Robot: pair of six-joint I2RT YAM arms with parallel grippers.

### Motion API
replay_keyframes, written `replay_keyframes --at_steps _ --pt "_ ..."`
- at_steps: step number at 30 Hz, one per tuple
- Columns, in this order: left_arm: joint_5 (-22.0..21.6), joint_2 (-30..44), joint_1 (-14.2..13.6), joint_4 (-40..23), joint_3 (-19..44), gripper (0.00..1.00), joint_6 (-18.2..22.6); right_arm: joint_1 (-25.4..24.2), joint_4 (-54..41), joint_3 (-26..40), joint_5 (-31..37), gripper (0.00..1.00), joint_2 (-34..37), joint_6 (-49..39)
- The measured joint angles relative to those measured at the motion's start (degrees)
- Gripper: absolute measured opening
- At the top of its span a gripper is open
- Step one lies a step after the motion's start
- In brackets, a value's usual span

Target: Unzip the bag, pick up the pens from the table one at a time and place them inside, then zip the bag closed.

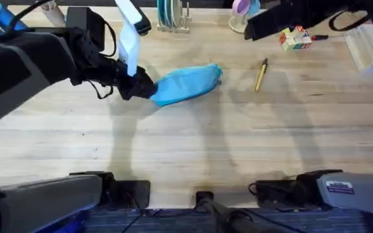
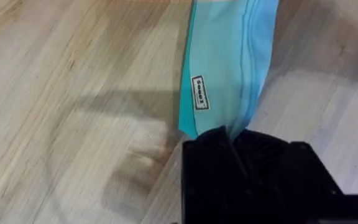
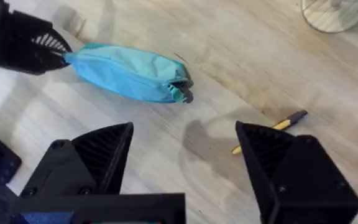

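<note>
Wooden bench (image 1: pixel 193 139) carries the bag (image 1: pixel 188 83) near center. I have the left claw (image 1: pixel 142 85) pinching its 9 o'clock end to anchor it; right claw (image 3: pixel 184 155) hangs spread, ready for the zipper. Pen (image 1: pixel 261 74) lies at the bag's 3 o'clock.

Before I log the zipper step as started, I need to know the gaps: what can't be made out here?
- Zipper state: the pouch shows its pull end in the right wrist view, but whether the teeth are open is too small to tell.
- Pouch corner: in the left wrist view it disappears between the left gripper fingers.
- Pen: part of its middle is hidden behind the right gripper finger in the right wrist view.
</note>
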Motion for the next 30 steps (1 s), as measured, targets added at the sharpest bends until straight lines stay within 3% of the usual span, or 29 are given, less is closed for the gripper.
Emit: replay_keyframes --at_steps 11,30 --pt "0.0 0.0 0.0 0.2 0.0 0.042 0.0 2.3 -0.9 0.0 0.0 0.995 6.4 -10.3" --pt "0.0 0.0 0.0 0.1 0.0 0.042 0.0 4.5 0.6 -0.2 -0.1 0.996 15.6 -14.0"
